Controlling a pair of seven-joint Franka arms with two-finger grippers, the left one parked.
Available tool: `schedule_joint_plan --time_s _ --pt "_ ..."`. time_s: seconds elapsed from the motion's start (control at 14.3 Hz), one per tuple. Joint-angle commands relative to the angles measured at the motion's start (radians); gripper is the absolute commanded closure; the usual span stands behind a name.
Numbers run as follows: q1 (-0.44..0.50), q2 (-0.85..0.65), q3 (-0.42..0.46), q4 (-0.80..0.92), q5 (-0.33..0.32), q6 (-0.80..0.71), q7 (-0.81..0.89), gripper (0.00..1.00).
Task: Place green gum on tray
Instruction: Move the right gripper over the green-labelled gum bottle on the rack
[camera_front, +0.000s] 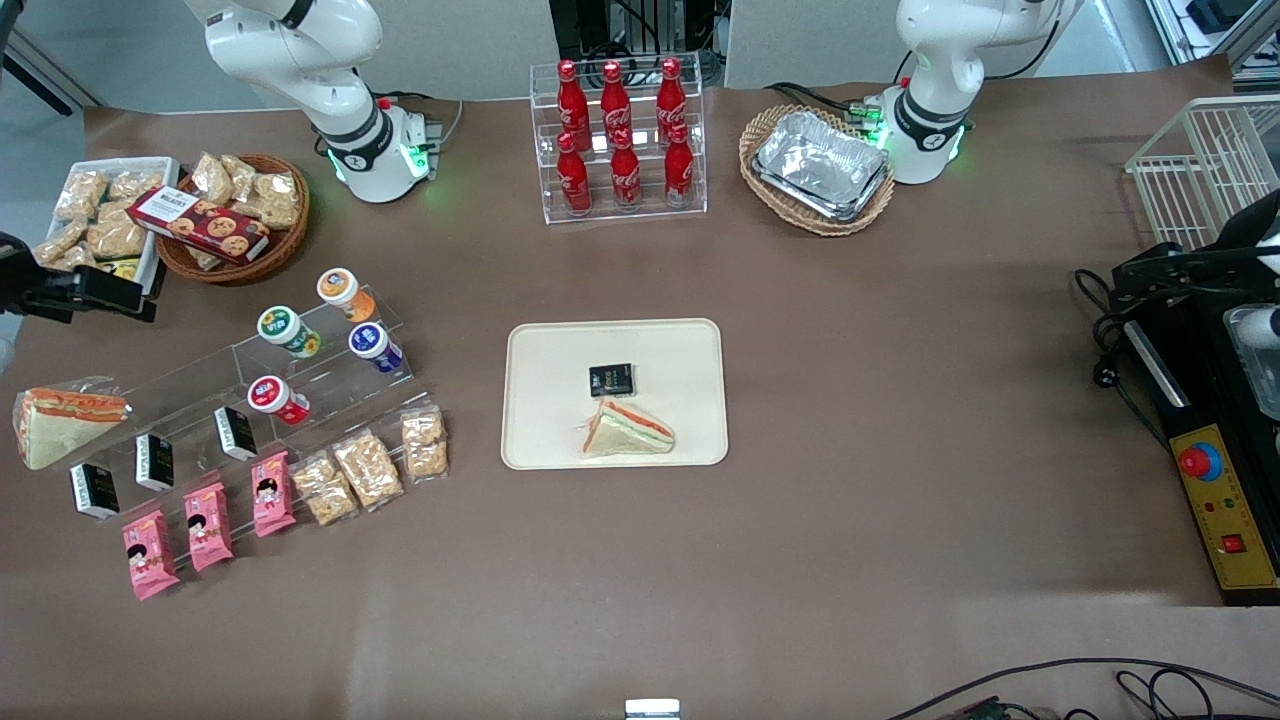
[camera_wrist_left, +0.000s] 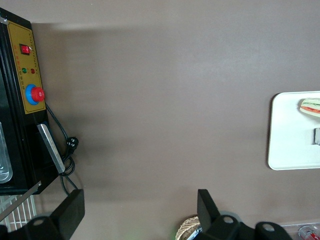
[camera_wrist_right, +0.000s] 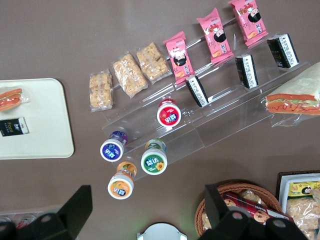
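Tool (camera_wrist_right: 145, 215) spread, empty, high above worktop. Green gum (camera_wrist_right: 154, 161) directly below, upright on clear riser. Tray (camera_front: 690, 345) well apart, toward table middle.

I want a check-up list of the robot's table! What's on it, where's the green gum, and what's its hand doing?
Surface: brown paper-covered table, flat.
Job's things: small green-and-white-lidded gum canister on the clear acrylic stepped stand, not yet moved; large cream-beige rectangular plastic tray mid-table holds a wrapped triangular sandwich and a small black packet.
Clutter: orange-lidded canister, blue-lidded canister, red-lidded canister, pink snack packs, red cola bottles, wicker basket of silver foil trays.
Grippers: right arm's end effector open, high above the stand, holding nothing.
Cables: black cable beside the black control box.
Surroundings: white wire rack.
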Motion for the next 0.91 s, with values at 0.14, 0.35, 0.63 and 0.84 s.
schedule_joint_plan --time_s 0.14,0.35,0.63,0.84 --pt "-0.001 -0.038 0.001 0.006 0.000 -0.004 -0.002 0.00" --pt "-0.001 -0.049 -0.004 0.003 0.003 -0.012 -0.006 0.00" --pt "0.000 -0.106 0.001 -0.050 0.001 -0.032 -0.005 0.00" --pt "0.005 -0.175 0.005 -0.176 0.001 -0.004 0.003 0.00"
